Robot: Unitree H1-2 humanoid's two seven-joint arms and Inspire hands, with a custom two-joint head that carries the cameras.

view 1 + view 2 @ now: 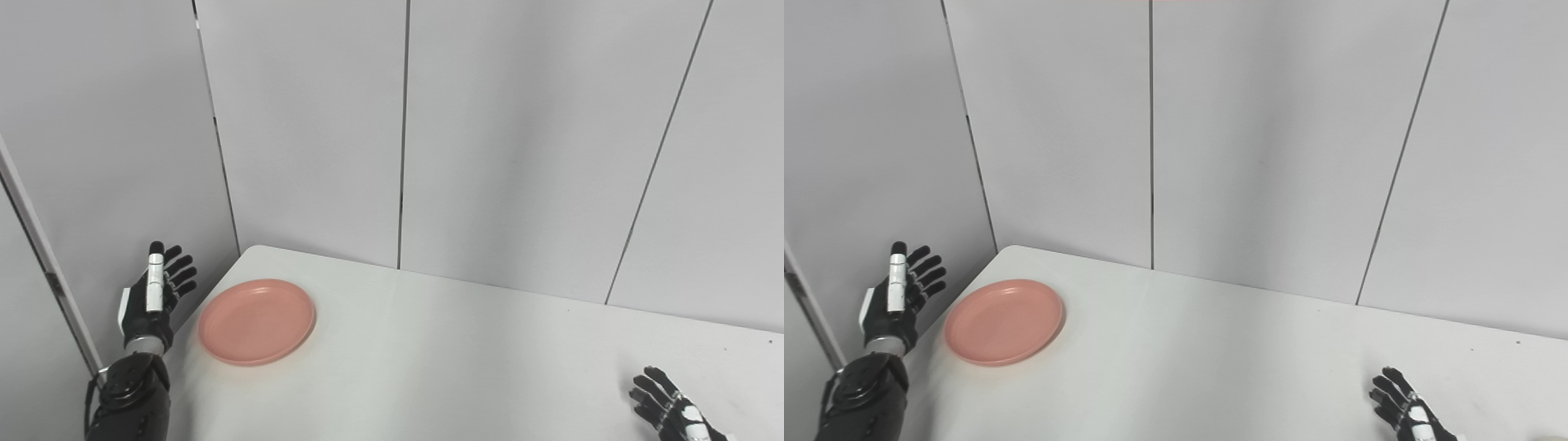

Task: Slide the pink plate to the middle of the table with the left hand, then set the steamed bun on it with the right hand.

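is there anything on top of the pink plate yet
No. The pink plate lies empty on the white table, its whole upper face showing. Neither robot hand touches it. What lies beneath the plate is covered.

— Plate (256, 321)?
— On the bench (429, 361), near its far left corner, just inside the left edge.
— Left hand (153, 294)?
— Off the bench, left of the plate, apart from it, fingers (181, 271) spread.
— Right hand (667, 407)?
— Over the near right part of the bench, well apart from the plate.
— Behind?
— Wall panels (490, 135).
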